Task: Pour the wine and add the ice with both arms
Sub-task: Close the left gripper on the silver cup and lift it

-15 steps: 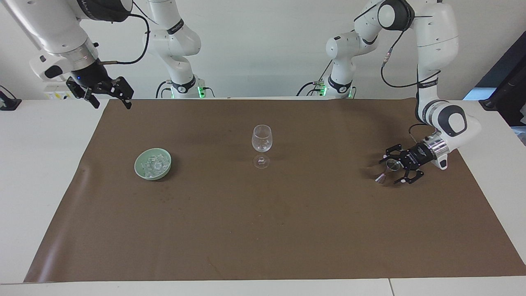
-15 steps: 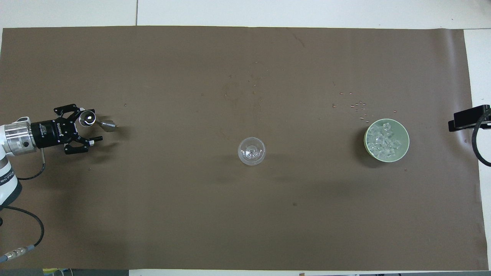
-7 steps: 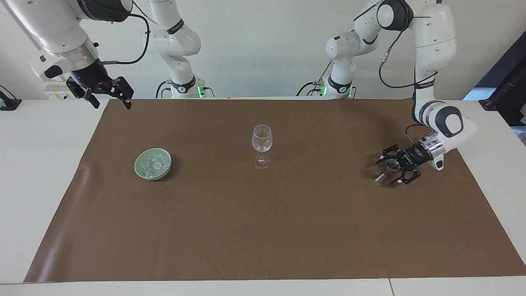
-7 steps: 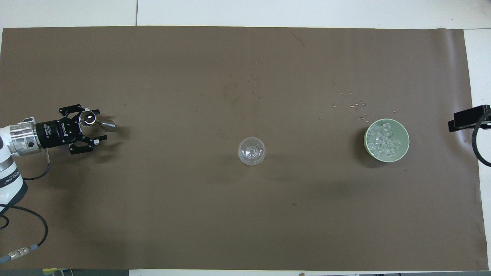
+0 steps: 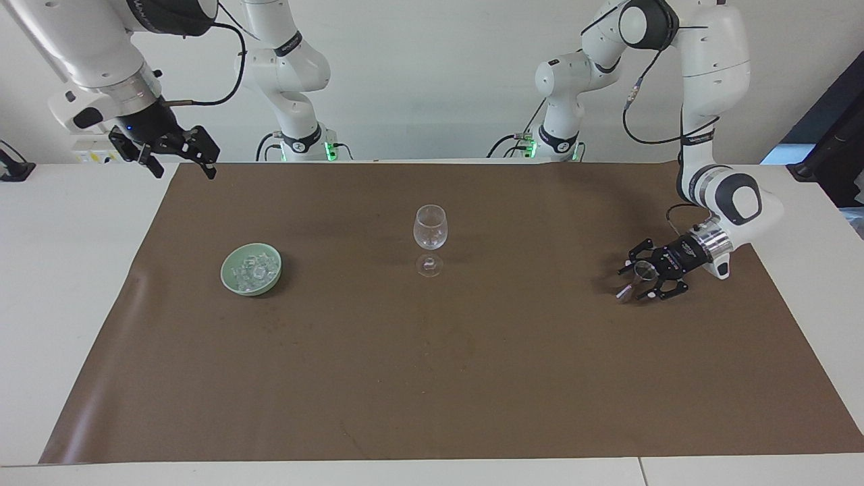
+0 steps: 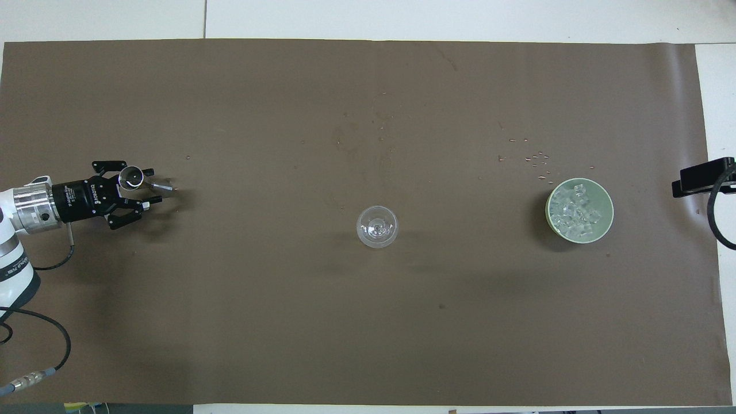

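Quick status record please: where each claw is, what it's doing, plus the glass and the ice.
left claw: low at the left arm's end of the brown mat, fingers around a small metal measuring cup
right claw: raised at the mat's short edge, open, empty, waiting
wine glass: upright, mid-mat, no wine visible
ice: heaped in green bowl, toward the right arm's end

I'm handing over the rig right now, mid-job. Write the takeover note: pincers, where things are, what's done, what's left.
Left pincer: low at the small metal cup, at the left arm's end of the mat; grip unconfirmed.
Right pincer: open, raised over the mat's edge at the right arm's end, waiting.
Wine glass: upright mid-mat, looks empty.
Ice: heaped in the green bowl, toward the right arm's end.
Done: nothing in the glass yet.
Left: pour, then add ice.
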